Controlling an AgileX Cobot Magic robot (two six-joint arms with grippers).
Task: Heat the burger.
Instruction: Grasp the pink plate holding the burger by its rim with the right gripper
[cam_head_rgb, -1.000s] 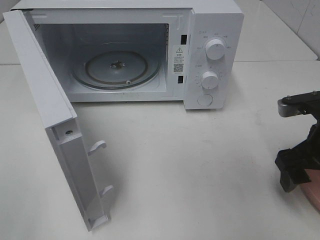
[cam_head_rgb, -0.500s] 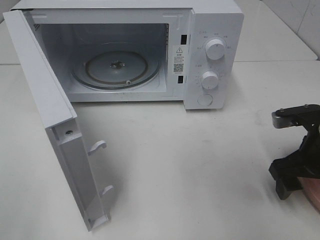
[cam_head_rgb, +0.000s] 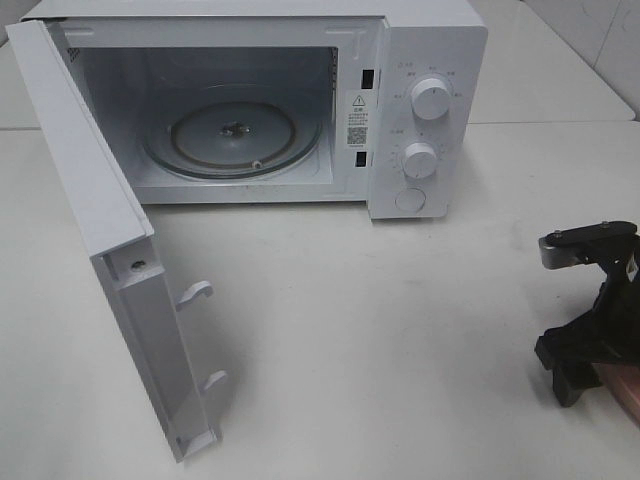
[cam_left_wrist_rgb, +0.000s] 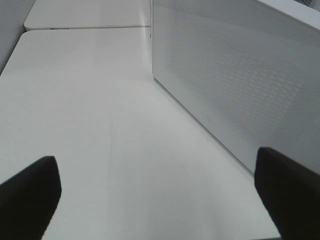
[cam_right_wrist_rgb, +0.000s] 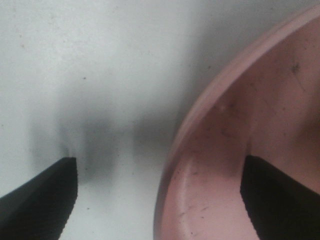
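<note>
**A:** Which way does the burger lie from the hands?

**B:** It shows in none of the 3 views; presumably farther along the pink plate (cam_right_wrist_rgb: 215, 85). The right gripper (cam_right_wrist_rgb: 159, 170), jaws wide, straddles that plate's rim, which its wrist view and the exterior view show. The left gripper (cam_left_wrist_rgb: 157, 175), open and empty, flanks the microwave (cam_head_rgb: 420, 60). Beyond, in the exterior view: door (cam_head_rgb: 90, 200) open, no burger on the turntable (cam_head_rgb: 235, 135).

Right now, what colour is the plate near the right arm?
Pink; the plate shows best in right wrist view.

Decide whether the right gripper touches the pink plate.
Cannot tell. Right wrist view: the right gripper straddles the pink plate at its rim; neither contact nor gap shows plainly.
</note>
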